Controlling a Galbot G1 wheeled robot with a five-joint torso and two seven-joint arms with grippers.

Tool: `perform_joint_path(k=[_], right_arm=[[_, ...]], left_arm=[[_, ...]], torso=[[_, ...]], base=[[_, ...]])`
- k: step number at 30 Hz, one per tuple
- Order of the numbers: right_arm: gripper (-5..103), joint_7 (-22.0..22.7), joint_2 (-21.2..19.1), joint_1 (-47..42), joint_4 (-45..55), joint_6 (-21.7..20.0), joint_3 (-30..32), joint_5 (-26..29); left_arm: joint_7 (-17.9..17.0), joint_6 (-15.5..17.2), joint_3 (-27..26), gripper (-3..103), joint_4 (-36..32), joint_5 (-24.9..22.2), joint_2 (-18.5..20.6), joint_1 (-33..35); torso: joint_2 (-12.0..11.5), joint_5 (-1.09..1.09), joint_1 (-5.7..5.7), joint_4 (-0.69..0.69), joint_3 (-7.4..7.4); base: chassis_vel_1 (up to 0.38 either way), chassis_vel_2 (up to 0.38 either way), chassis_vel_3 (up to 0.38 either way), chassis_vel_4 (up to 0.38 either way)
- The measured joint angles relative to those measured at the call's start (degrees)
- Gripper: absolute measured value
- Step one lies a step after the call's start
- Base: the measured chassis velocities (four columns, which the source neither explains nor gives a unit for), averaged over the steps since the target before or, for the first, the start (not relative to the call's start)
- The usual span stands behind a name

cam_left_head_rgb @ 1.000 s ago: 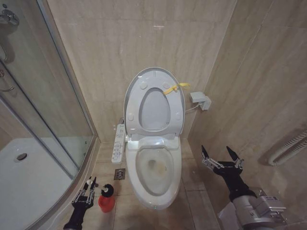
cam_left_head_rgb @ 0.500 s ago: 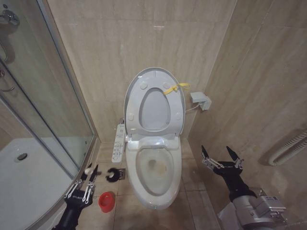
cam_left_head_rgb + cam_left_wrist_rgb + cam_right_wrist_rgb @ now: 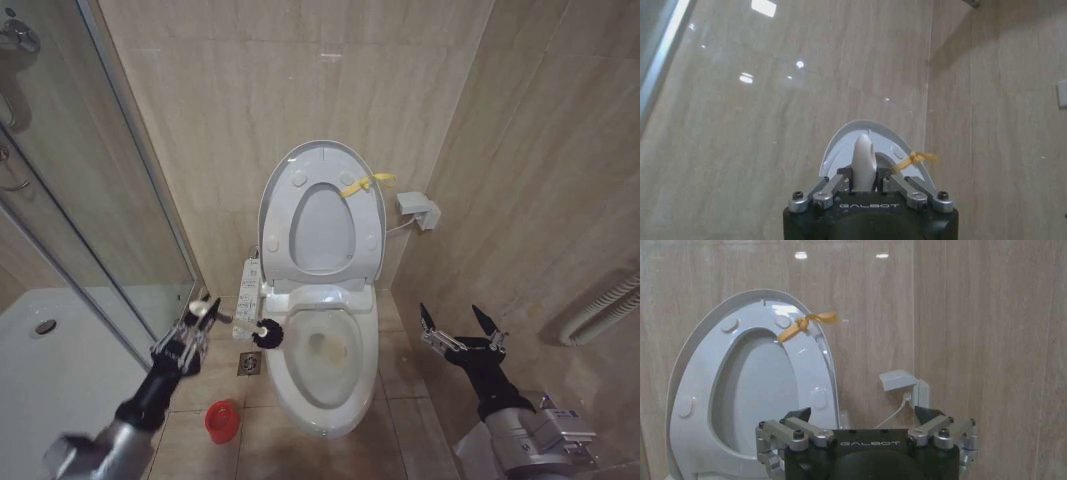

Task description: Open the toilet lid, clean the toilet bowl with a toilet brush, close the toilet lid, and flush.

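since the earlier frame my left gripper (image 3: 203,312) lifted the thin white-handled toilet brush with its black bristle head (image 3: 266,333) out of the round red holder cup (image 3: 222,421), lower left, up to the rim of the stained white ceramic toilet bowl (image 3: 325,395) at centre. fingers clamped on the handle. right gripper (image 3: 462,325) parked lower right, spread wide, empty. glossy white oval toilet lid (image 3: 322,222) already up; scrubbing, closing, flushing left.

Lid: your toilet lid (image 3: 322,215) stands upright against the wall.
Brush: your left gripper (image 3: 203,318) grips the toilet brush (image 3: 258,330), its head at the toilet bowl (image 3: 322,370) rim.
Right gripper (image 3: 461,325): spread, beside the bowl.
Holder (image 3: 222,421): on the floor.
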Motion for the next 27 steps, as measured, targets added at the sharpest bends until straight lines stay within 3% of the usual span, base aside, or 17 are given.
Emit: perform_joint_path(k=[5, 11, 18, 27], right_arm=[[100, 0.0, 0.0, 0.0, 0.0, 0.0, 0.0, 0.0], [100, 0.0, 0.0, 0.0, 0.0, 0.0, 0.0, 0.0], [100, 0.0, 0.0, 0.0, 0.0, 0.0, 0.0, 0.0], [100, 0.0, 0.0, 0.0, 0.0, 0.0, 0.0, 0.0]], left_arm=[[1.0, 1.4, 3.9, 22, 6.3, -2.8, 5.6, -9.1], [1.7, 1.7, 9.9, 22, 13.7, -6.1, 8.3, -17.6], [2.2, 0.5, 17.8, 22, 25.3, -6.5, 6.9, -28.0], [2.6, -0.3, 25.9, 22, 33.9, -5.6, 2.6, -35.9]], torso=[[0.0, 0.0, 0.0, 0.02, 0.0], [0.0, 0.0, 0.0, 0.02, 0.0], [0.0, 0.02, 0.0, 0.01, 0.0], [0.0, 0.02, 0.0, 0.02, 0.0]], base=[[0.0, 0.0, 0.0, 0.0], [0.0, 0.0, 0.0, 0.0], [0.0, 0.0, 0.0, 0.0], [0.0, 0.0, 0.0, 0.0]])
